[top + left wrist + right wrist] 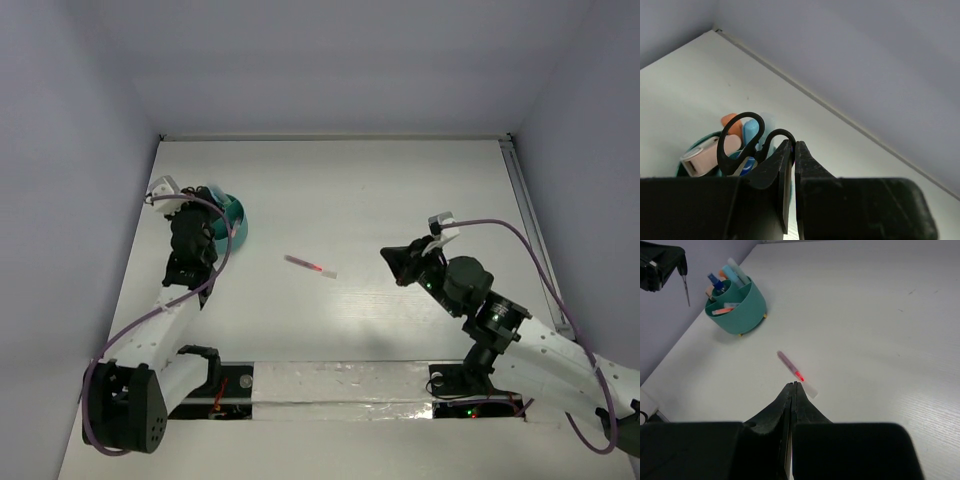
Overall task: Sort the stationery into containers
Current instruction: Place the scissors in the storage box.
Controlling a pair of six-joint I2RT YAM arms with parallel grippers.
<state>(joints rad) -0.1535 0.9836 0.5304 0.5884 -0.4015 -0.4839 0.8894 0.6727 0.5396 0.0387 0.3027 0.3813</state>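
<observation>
Starting at the L side, we're seeing the left gripper (793, 144) hanging above the teal pot (742, 315), toward the pot's L rim. Its claw is pinching fully together on the black-handled scissors (761, 151). The handle loops are sticking out just past the fingertips, and the blade is pointing down, clear of the pot, in the R wrist view.

The pot itself is sitting on the white table (865, 315), w/ several pens already standing in its compartments: a blue one (751, 131), an orange-capped one (730, 119), a pink-and-white marker (705, 154) and a blue-capped tube (715, 282). An orange pen (722, 311) is lying in the nearer compartment.

Moving R of the pot, well apart from it, we're finding one pinkish pen (790, 366) lying flat on the table, w/ a red mark and a clear end.

Further R of the pot again, just past that pen, the right gripper (792, 386) is hovering w/ its claw closing on nothing, fingers pressing together, tips pointing back toward the pen and not touching it.
</observation>
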